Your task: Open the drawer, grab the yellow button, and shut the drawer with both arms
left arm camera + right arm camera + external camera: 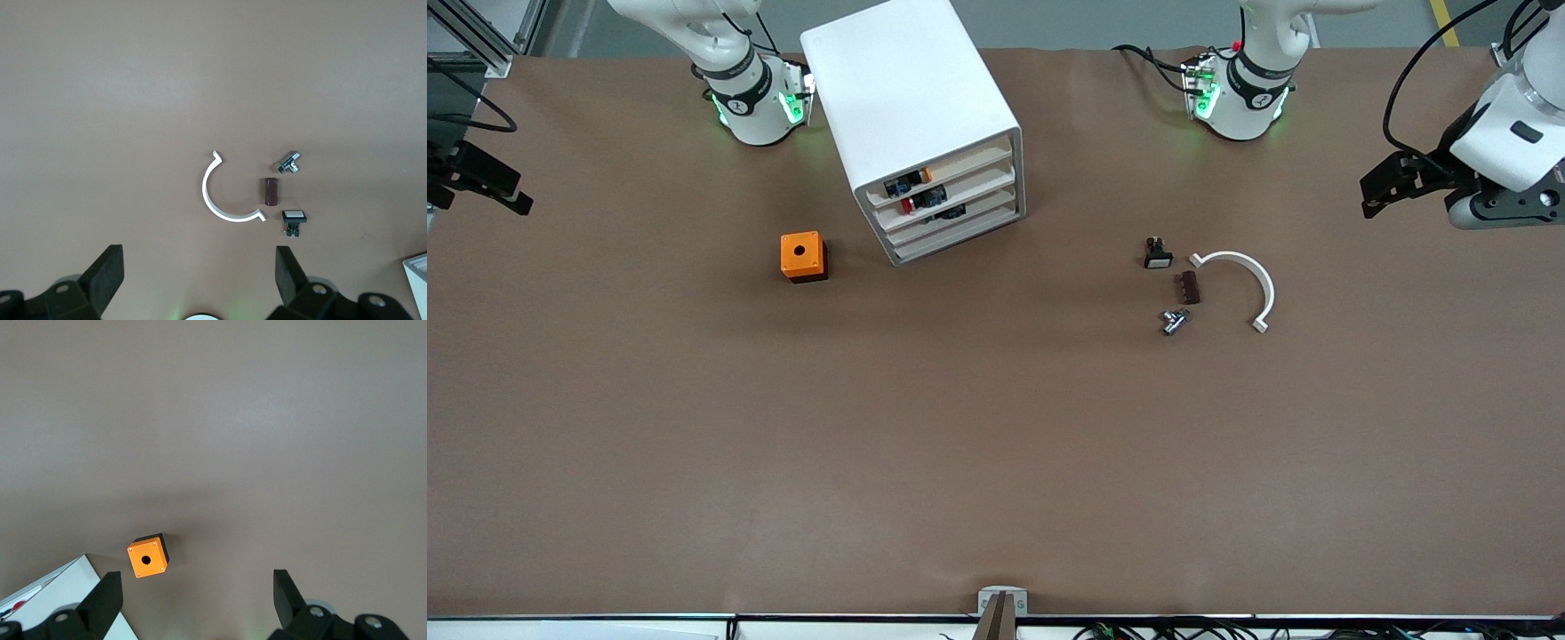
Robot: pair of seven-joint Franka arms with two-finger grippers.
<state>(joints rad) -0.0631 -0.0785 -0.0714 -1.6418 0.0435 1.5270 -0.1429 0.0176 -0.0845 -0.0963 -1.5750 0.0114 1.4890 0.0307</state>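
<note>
Brown table [996,444] with cabinet [911,98], small parts [1183,289]

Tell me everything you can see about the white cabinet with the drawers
The cabinet is a white rectangular box, plastic-looking, standing upright on the brown table between the two arm bases, turned at an angle. Its front shows three shallow tray drawers, all pushed in. The top drawer holds the orange-capped button beside a dark part; the second holds a red-capped switch. The orange cube sits apart beside it, toward the right arm's end. Neither gripper touches it.
</note>
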